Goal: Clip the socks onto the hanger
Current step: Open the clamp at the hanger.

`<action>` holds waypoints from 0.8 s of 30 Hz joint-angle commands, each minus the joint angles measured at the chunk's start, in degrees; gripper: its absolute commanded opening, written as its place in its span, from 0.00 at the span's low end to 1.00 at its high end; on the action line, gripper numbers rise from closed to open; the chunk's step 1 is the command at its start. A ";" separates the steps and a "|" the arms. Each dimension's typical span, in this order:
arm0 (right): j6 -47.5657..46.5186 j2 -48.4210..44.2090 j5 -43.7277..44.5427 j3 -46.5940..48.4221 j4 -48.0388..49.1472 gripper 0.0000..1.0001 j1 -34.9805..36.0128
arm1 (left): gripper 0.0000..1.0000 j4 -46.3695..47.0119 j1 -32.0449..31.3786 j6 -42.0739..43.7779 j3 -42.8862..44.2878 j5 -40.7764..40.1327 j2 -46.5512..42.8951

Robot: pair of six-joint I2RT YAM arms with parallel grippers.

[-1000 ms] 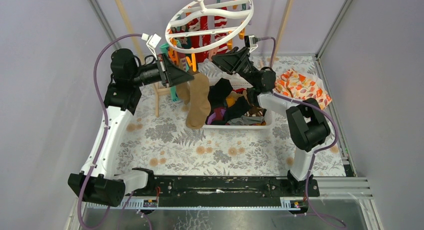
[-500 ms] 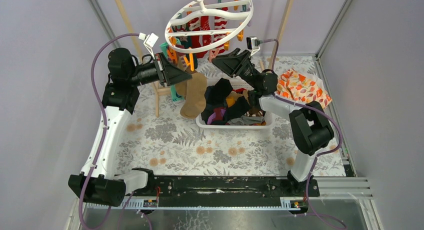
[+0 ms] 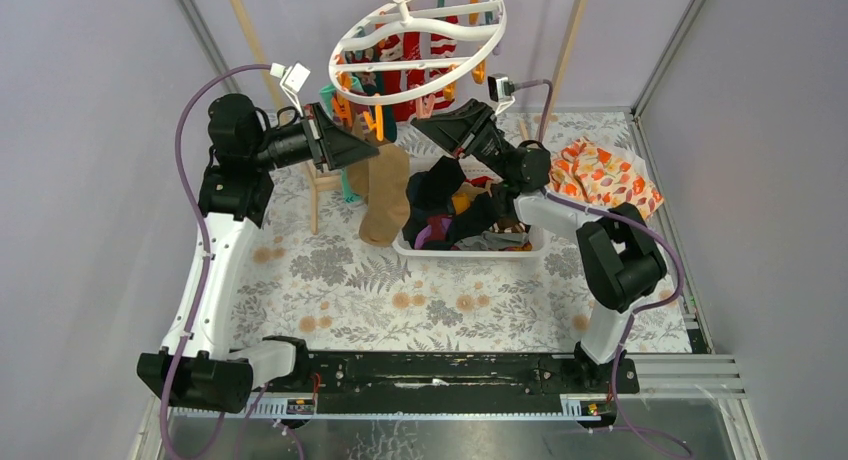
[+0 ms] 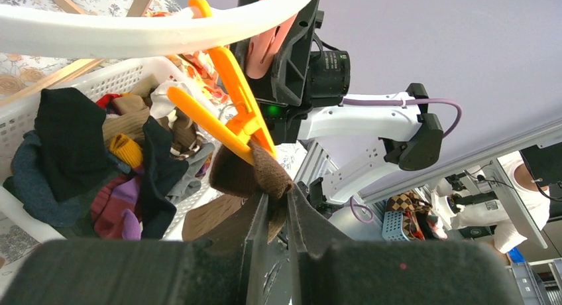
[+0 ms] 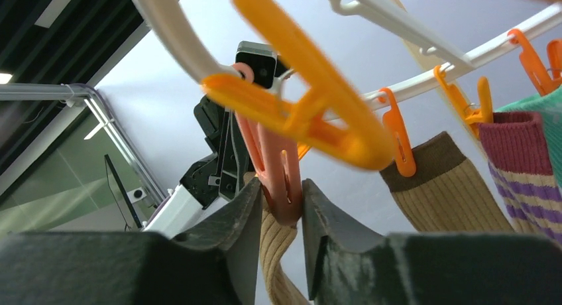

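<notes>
- My right gripper (image 5: 281, 199) has narrowed over the last second and now pinches a pink clip (image 5: 275, 166) on the hanger (image 4: 132, 33), at 12 o'clock above the table (image 3: 330, 280).
- My left gripper (image 4: 277, 202), clamped on the tan sock (image 4: 255, 176), is holding it up toward 11 o'clock, so the cuff sits right at an orange clip (image 4: 232, 106).
- Clipping looks close.
- More socks (image 3: 470, 215) wait in the basket (image 3: 470, 252).
</notes>
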 commanded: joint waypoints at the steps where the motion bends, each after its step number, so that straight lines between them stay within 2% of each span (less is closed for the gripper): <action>1: -4.53 -4.87 2.57 -2.26 7.26 0.26 0.56 | 0.21 0.19 1.29 0.59 1.81 1.76 -0.95; 4: -6.63 -7.30 4.07 -5.04 7.11 0.14 0.63 | 0.21 -0.04 2.24 0.94 1.87 1.77 -0.73; 8: -11.62 -11.35 7.60 -9.56 4.06 0.06 1.06 | 0.23 -2.18 3.33 2.31 2.67 0.65 -0.15; 12: -22.39 -17.22 10.78 -11.76 -6.36 0.03 3.41 | 0.39 -7.79 3.95 6.05 4.94 -2.28 0.93; 13: -25.66 -18.57 12.10 -11.82 -10.04 0.02 4.32 | 0.50 -8.99 4.07 6.86 5.50 -3.29 1.18; 14: -29.49 -19.98 13.56 -11.71 -13.49 0.02 5.40 | 0.57 -10.17 4.22 7.59 5.82 -4.15 1.24; 16: -36.43 -22.45 17.26 -11.21 -20.61 0.01 7.56 | 0.64 -11.52 4.38 8.90 6.27 -5.72 1.05; 19: -45.69 -25.05 23.43 -10.06 -28.35 0.00 11.01 | 0.71 -13.39 4.40 11.60 7.26 -7.87 0.28; 24: -59.11 -25.82 32.24 -6.10 -37.35 0.00 17.17 | 0.75 -16.61 4.37 15.92 10.22 -9.36 -0.91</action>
